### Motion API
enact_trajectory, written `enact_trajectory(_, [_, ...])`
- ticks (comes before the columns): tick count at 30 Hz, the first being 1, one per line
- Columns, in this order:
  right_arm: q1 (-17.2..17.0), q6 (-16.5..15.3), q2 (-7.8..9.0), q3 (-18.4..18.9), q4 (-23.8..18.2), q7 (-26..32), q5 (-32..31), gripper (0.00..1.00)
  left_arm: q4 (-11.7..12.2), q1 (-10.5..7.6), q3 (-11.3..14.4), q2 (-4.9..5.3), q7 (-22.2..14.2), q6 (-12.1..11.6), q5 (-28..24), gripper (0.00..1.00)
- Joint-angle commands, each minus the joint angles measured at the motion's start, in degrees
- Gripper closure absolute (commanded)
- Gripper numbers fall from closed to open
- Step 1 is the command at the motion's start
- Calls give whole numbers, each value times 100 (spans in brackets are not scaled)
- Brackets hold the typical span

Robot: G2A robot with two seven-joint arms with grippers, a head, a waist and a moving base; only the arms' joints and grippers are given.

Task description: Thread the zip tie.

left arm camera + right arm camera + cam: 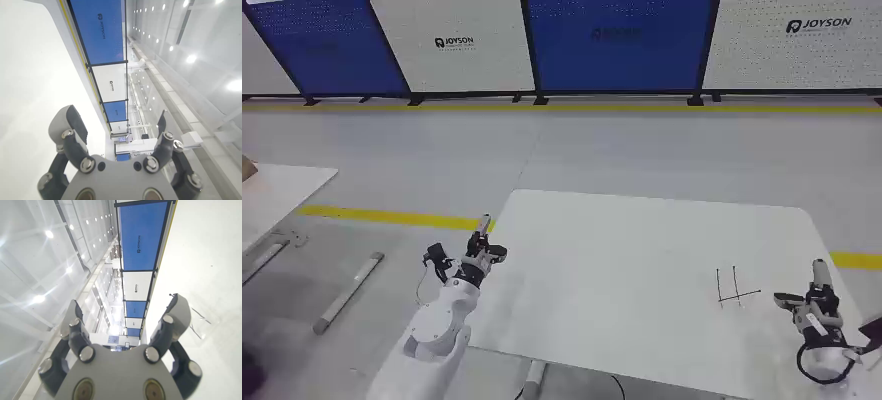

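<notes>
Top view: white table (pixel 622 270); black zip ties (pixel 735 286) flat near its right edge, beside right gripper (pixel 818 280); left gripper (pixel 484 235) at left edge
Left wrist view: left gripper (pixel 119 115) spread wide, empty
Right wrist view: right gripper (pixel 125 303) wide, empty; zip ties (pixel 200 318) near one finger

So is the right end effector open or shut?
Open: the right end effector has its fingers wide apart, nothing between them.

Zip ties (pixel 736 288): thin dark strands on the table (pixel 642 260); count, heads and any threading too small to tell. Right wrist view: partly hidden behind a finger (pixel 179 309) of the right gripper (pixel 125 302).
</notes>
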Motion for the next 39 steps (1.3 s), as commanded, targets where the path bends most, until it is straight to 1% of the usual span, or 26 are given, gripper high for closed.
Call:
enact_trajectory(1, [0,0,0,0,0,0,0,22,0,0,0,0,0,0,0,0])
enact_trajectory(2, [0,0,0,0,0,0,0,0,0,0,0,0,0,0,0,0])
enact_trajectory(3, [0,0,0,0,0,0,0,22,0,0,0,0,0,0,0,0])
enact_trajectory(4, [0,0,0,0,0,0,0,0,0,0,0,0,0,0,0,0])
enact_trajectory(5, [0,0,0,0,0,0,0,0,0,0,0,0,0,0,0,22])
enact_trajectory(6, [0,0,0,0,0,0,0,0,0,0,0,0,0,0,0,0])
enact_trajectory(7, [0,0,0,0,0,0,0,0,0,0,0,0,0,0,0,22])
enact_trajectory(8, [0,0,0,0,0,0,0,22,0,0,0,0,0,0,0,0])
enact_trajectory(9, [0,0,0,0,0,0,0,22,0,0,0,0,0,0,0,22])
enact_trajectory(10, [0,0,0,0,0,0,0,0,0,0,0,0,0,0,0,0])
enact_trajectory(11, [0,0,0,0,0,0,0,0,0,0,0,0,0,0,0,22])
enact_trajectory(12, [0,0,0,0,0,0,0,0,0,0,0,0,0,0,0,22])
enact_trajectory(13, [0,0,0,0,0,0,0,22,0,0,0,0,0,0,0,0])
enact_trajectory(14, [0,0,0,0,0,0,0,0,0,0,0,0,0,0,0,0])
enact_trajectory(15, [0,0,0,0,0,0,0,22,0,0,0,0,0,0,0,0])
enact_trajectory(16, [0,0,0,0,0,0,0,0,0,0,0,0,0,0,0,0])
enact_trajectory(17, [0,0,0,0,0,0,0,22,0,0,0,0,0,0,0,0])
enact_trajectory(18, [2,64,3,-23,44,101,8,0,0,0,0,0,0,0,0,0])
enact_trajectory(20, [196,276,39,84,213,632,-18,0,0,0,0,0,0,0,0,0])
enact_trajectory(22, [302,362,75,177,277,1030,-189,0,0,0,0,0,0,0,0,0])
enact_trajectory(23, [367,429,105,253,292,1320,-347,0,0,0,0,0,0,0,0,0])
enact_trajectory(28, [620,619,229,570,258,2563,-784,0,0,0,0,0,0,0,0,0])
enact_trajectory(31, [807,693,302,664,219,3303,-1061,0,0,0,0,0,0,0,0,0])
enact_trajectory(32, [867,734,328,668,225,3524,-1231,0,0,0,0,0,0,0,0,0])
enact_trajectory(33, [950,766,371,657,207,3780,-1644,0,0,0,0,0,0,0,0,0])
enact_trajectory(39, [950,766,371,657,207,3780,-1644,0,0,0,0,0,0,0,0,0])
